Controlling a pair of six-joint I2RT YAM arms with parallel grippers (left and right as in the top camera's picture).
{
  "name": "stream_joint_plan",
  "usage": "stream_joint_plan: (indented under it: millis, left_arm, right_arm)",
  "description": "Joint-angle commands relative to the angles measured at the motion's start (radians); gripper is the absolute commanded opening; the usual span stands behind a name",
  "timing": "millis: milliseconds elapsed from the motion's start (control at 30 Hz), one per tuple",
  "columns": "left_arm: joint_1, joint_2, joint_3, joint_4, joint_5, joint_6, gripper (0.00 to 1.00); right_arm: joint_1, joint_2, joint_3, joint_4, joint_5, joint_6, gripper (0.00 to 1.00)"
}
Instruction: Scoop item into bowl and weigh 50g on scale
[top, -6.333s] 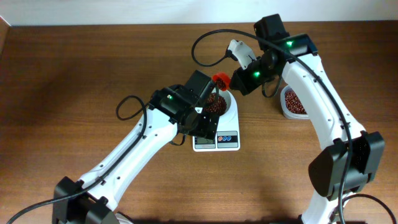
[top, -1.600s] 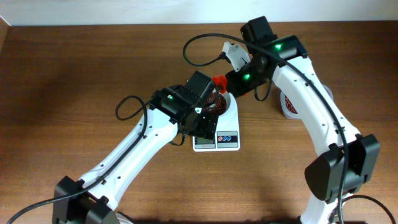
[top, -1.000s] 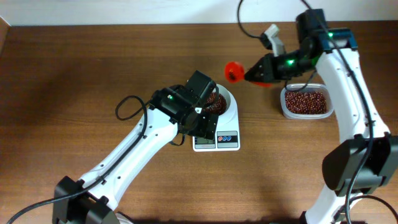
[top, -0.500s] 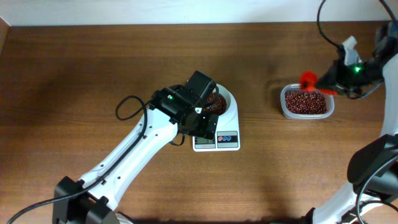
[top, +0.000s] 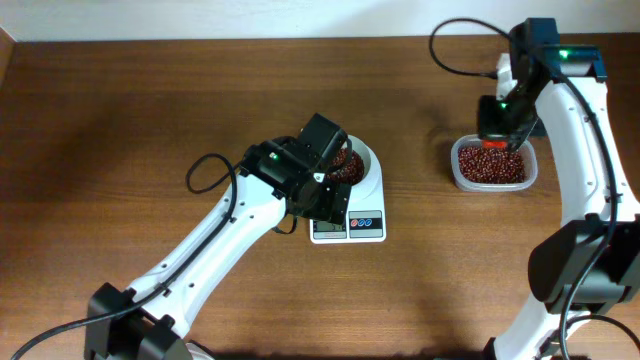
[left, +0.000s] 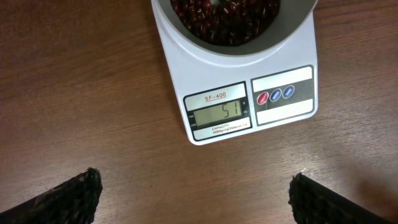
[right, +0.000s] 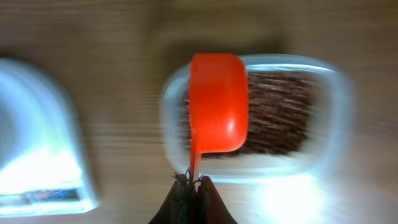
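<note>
The white scale stands mid-table with the white bowl on it, holding reddish-brown beans. In the left wrist view the scale shows 51 on its display, with the bowl and its beans at the top. My left gripper is open and empty, hovering over the scale's front. My right gripper is shut on the handle of a red scoop, which looks empty. It holds the scoop over a clear tub of beans, and also shows in the overhead view.
The clear plastic tub sits on the right of the brown wooden table, well apart from the scale. The right wrist view is motion-blurred; the scale shows at its left edge.
My right arm has swung the red scoop away from the bowl, out to the right and back over the tub. The left arm has not moved.
</note>
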Motion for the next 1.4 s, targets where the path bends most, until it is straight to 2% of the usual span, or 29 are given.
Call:
stream_joint_plan:
  millis: [0,100,200,300,533,767,833,1067,1233,1367]
  left_arm:
    - [-0.004,0.005,-0.003,0.002,-0.014,-0.013,0.99]
    - [-0.004,0.005,-0.003,0.002,-0.014,-0.013,0.99]
    - [-0.004,0.005,-0.003,0.002,-0.014,-0.013,0.99]
    - [-0.004,0.005,-0.003,0.002,-0.014,-0.013,0.99]
    - [-0.004,0.005,-0.003,0.002,-0.014,-0.013,0.99]
    - [-0.004,0.005,-0.003,0.002,-0.014,-0.013,0.99]
    - [-0.004,0.005,-0.003,0.002,-0.014,-0.013,0.99]
    - [-0.004,0.005,-0.003,0.002,-0.014,-0.013,0.99]
    - [-0.004,0.005,-0.003,0.002,-0.014,-0.013,0.99]
    - [-0.004,0.005,-0.003,0.002,-0.014,-0.013,0.99]
  right_arm:
    - [0.051,-0.02,0.012,0.028,-0.454,-0.14,0.04]
    - [0.194,-0.02,0.012,0.078,-0.446,-0.183,0.04]
    - [0.337,0.01,0.012,0.113,-0.326,-0.183,0.04]
    - [0.41,0.055,0.008,0.144,-0.256,-0.183,0.04]
    - [0.423,0.142,-0.013,0.172,-0.211,-0.183,0.04]
    - [0.423,0.143,-0.122,0.216,-0.221,-0.183,0.04]
    - [0.423,0.143,-0.122,0.216,-0.335,-0.183,0.04]
    - [0.417,0.143,-0.122,0.154,-0.503,-0.183,0.04]
    - [0.312,0.143,-0.122,0.16,-0.725,-0.183,0.04]
    - [0.243,0.143,-0.122,0.159,-0.832,-0.195,0.04]
